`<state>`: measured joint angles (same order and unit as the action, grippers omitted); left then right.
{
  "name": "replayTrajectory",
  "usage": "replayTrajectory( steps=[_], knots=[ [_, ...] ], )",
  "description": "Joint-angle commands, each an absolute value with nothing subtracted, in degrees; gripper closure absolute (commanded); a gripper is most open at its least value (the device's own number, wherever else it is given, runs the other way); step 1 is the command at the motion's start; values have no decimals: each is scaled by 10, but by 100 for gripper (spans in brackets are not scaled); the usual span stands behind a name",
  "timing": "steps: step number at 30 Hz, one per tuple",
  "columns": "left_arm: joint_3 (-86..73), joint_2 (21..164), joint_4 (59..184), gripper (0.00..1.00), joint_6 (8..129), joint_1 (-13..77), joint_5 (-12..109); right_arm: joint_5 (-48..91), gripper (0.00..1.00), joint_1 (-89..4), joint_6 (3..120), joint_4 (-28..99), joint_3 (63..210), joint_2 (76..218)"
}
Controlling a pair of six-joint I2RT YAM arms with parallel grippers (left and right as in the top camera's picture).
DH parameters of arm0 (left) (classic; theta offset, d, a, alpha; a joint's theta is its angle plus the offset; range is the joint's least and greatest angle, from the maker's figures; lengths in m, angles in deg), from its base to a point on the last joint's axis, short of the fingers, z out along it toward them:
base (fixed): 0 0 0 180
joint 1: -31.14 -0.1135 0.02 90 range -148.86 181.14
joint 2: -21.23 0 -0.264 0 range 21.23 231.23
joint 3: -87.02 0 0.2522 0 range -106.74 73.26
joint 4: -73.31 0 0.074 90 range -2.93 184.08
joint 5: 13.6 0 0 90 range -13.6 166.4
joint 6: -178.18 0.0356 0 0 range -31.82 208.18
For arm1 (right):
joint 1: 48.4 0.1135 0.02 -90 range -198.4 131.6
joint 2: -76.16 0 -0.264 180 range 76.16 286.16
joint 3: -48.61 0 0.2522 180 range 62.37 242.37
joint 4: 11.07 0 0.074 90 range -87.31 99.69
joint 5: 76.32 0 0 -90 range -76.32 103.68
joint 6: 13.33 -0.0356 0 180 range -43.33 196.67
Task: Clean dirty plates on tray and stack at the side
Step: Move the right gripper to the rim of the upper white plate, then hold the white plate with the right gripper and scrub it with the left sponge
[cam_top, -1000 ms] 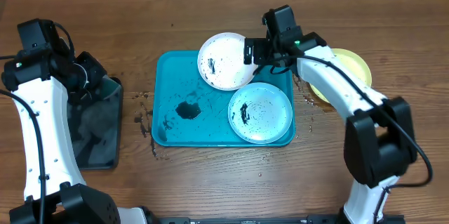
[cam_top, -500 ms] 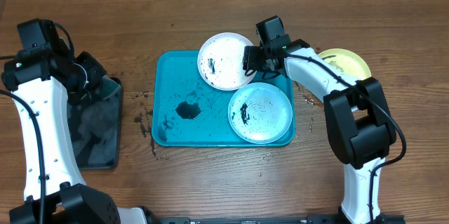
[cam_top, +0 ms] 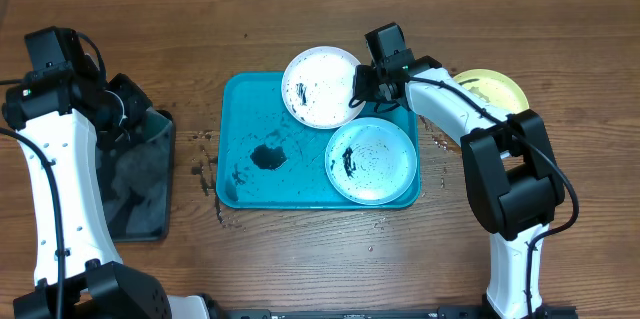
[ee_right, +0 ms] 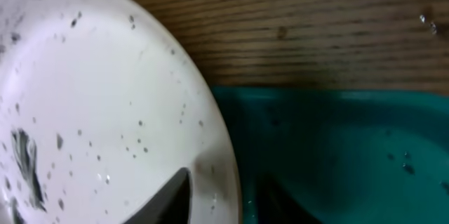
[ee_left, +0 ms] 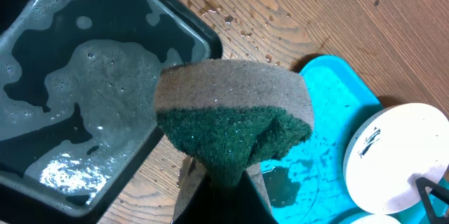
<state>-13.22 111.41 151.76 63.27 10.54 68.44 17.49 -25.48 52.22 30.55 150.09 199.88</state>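
Overhead: the right gripper (cam_top: 362, 85) meets the right rim of the white plate (cam_top: 318, 87), which overlaps the far edge of the tray (cam_top: 245, 187). The light blue plate (cam_top: 370, 161) lies in its near right corner, the yellow-green plate (cam_top: 505, 87) right of the tray.

Left wrist: the left gripper (ee_left: 221, 182) is clamped on a sponge (ee_left: 231, 122) above the black tray (ee_left: 42, 76).

Right wrist: the fingers (ee_right: 172, 196) straddle the white rim, narrowly apart; whether they actually grip it I cannot tell.
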Motion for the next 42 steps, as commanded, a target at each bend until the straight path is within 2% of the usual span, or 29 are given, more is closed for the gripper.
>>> replayTrajectory(
  steps=[1,4,7,15,21,28,37,42],
  knots=[
    [-130,1119,1517,96,645,115,678,167,79,-252,524,302,1492,2005],
    [-130,1119,1517,96,646,123,678,172,83,-251,524,306,1485,2005],
    [-129,1119,1516,96,656,132,678,197,96,-247,524,310,1483,2005],
    [-126,1119,1511,96,666,166,658,281,96,-208,523,308,1483,2005],
    [-106,1119,1500,96,676,218,659,291,96,-156,479,301,1483,2005],
    [-56,1119,1472,96,667,256,659,253,96,-106,479,318,1483,2005],
    [23,1119,1421,96,667,289,627,216,96,-101,478,371,1483,2005],
    [68,1119,1349,96,652,328,618,177,96,-101,423,404,1483,2005]
  ],
)
